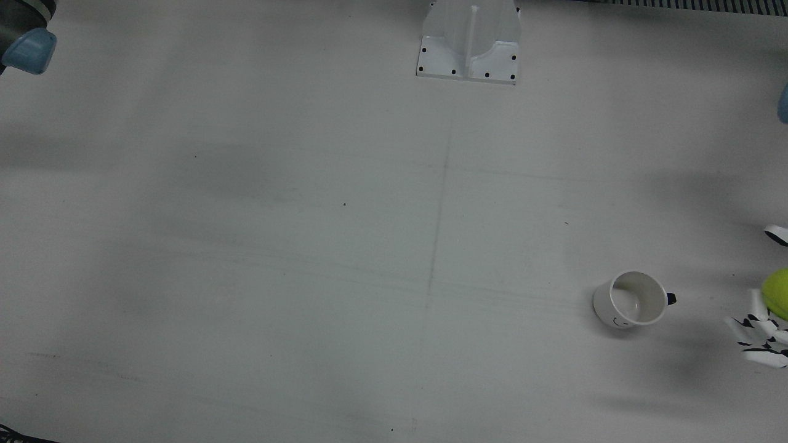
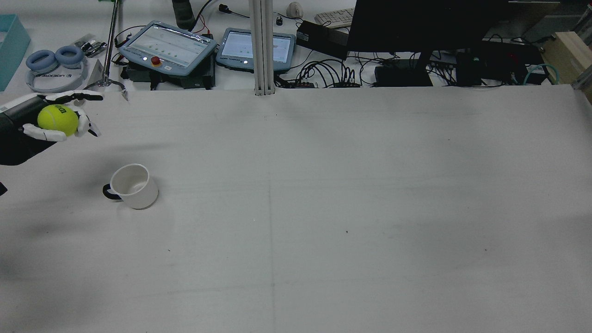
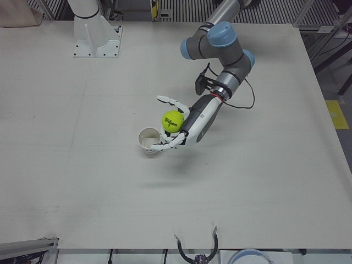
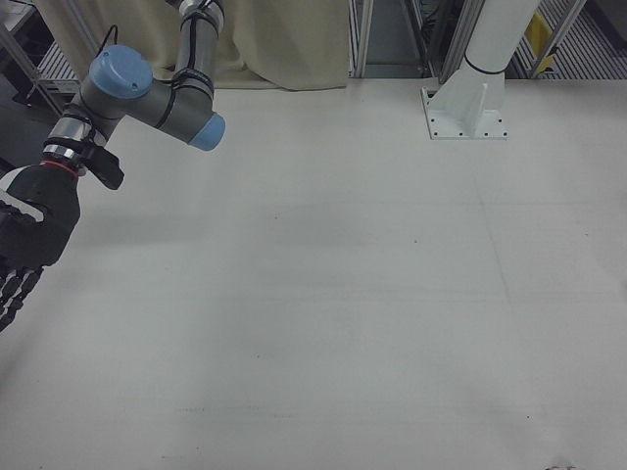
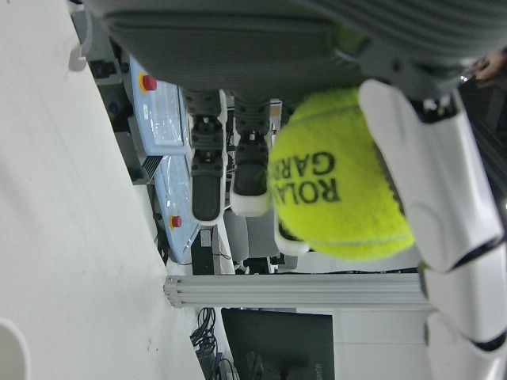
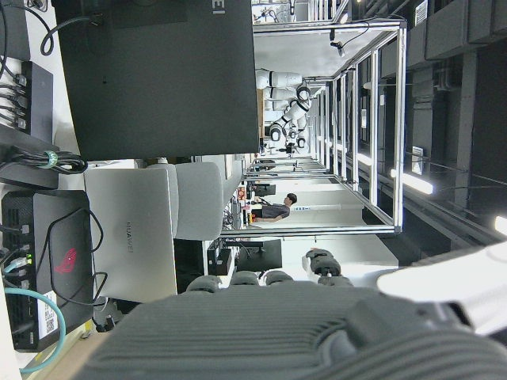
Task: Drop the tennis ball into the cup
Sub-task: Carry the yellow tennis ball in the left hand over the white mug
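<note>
A yellow-green tennis ball (image 2: 58, 119) sits in my left hand (image 2: 64, 115), which is shut on it and held above the table at the far left of the rear view. The white cup (image 2: 132, 186) with a dark handle stands upright on the table, nearer the robot and to the right of that hand. In the front view the ball (image 1: 777, 294) is to the right of the cup (image 1: 634, 299), not over its mouth. The left-front view shows the ball (image 3: 172, 121) just beside the cup (image 3: 147, 141). My right hand (image 4: 24, 245) hangs empty, fingers apart, at the right-front view's left edge.
A white arm pedestal (image 1: 469, 43) stands at the table's robot side. Beyond the far table edge are teach pendants (image 2: 166, 46), headphones (image 2: 55, 64), a monitor (image 2: 416, 23) and cables. An upright aluminium post (image 2: 261, 46) stands at that edge.
</note>
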